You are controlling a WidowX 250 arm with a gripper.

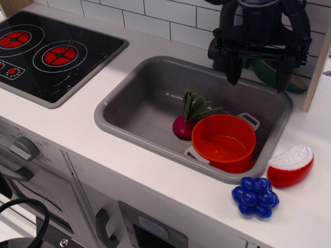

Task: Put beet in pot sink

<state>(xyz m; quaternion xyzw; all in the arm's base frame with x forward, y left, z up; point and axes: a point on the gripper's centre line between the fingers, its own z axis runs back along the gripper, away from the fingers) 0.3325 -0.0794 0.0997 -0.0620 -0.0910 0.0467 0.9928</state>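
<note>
The beet [184, 125] is a magenta bulb with dark green stalks pointing up and back. It lies on the floor of the grey sink [134, 111], touching the left side of the orange-red pot [224, 143]. The pot stands upright and empty in the sink's front right part, with light grey handles. My gripper [257, 75] hangs above the sink's back right corner, open and empty, its two black fingers spread apart, well above and behind the pot.
A black stovetop [49, 54] with red rings lies at the left. A red-and-white wedge [290, 165] and a blue grape cluster [256, 196] lie on the white counter right of the sink. A white tiled wall runs behind. A wooden post [315, 77] stands at the right.
</note>
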